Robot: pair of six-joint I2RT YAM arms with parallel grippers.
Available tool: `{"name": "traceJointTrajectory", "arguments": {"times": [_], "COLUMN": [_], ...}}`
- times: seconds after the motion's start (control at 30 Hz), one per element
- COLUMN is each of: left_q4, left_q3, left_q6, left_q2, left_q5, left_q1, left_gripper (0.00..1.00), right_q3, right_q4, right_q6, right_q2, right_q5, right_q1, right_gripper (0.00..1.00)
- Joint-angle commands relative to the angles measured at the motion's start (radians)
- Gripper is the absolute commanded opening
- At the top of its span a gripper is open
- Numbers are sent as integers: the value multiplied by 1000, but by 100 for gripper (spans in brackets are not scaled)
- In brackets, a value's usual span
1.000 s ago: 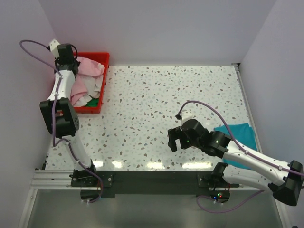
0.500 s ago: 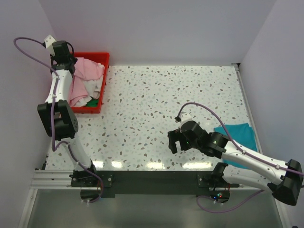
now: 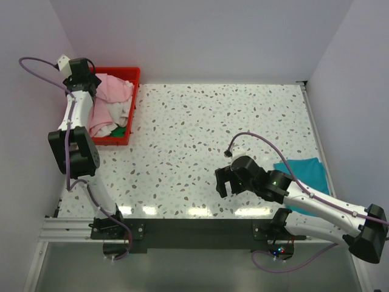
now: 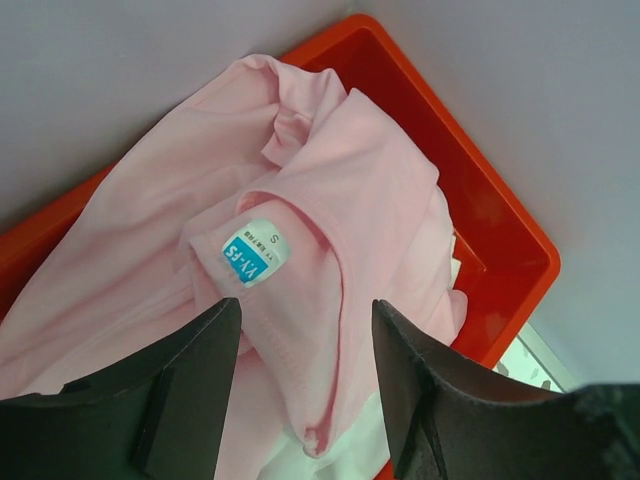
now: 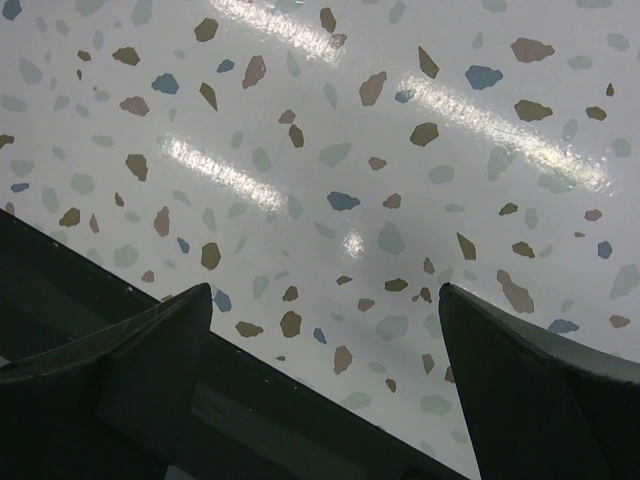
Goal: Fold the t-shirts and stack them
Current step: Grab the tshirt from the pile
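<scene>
Topping the red crate (image 4: 480, 205) sits the pink t-shirt (image 4: 340, 190) (label (image 4: 255, 252) showing).

The pink t-shirt (image 4: 340, 170) is showing as soft, matt, creased cloth, its neck label (image 4: 255, 252) looking smoother. The crate (image 4: 490, 210) holding it is gleaming faintly as smooth red plastic. The tabletop (image 5: 420, 200) is shining glossy and smooth, speckled, throwing back bright streaks. At the top view's right, the teal t-shirt (image 3: 307, 169) is lying matt. The fingers (image 4: 190, 400) of the left end effector (image 4: 305, 335) are looking like matt black plastic.
</scene>
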Motion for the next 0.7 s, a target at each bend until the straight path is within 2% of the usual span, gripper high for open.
{"name": "traceJointTrajectory", "arguments": {"times": [0.0,0.43,0.57,0.63,0.67], "left_q4": [-22,-3,27,58,66], "left_q3": [-1,-4,-4,-4,-2], "left_q6": [-70,-125,-122,-113,-107], "left_q2": [25,88,99,100,100], "left_q5": [-9,64,89,112,123], "left_q1": [23,54,58,60,61], "left_gripper": [60,57,48,38,30], "right_q3": [-7,-19,-21,-18,-21], "right_q4": [40,49,51,46,48], "right_q6": [6,8,8,8,9], "right_q2": [-7,5,10,13,13], "right_q5": [0,0,2,5,3], "right_q1": [2,2,0,0,0], "right_gripper": [99,99,99,99,99]}}
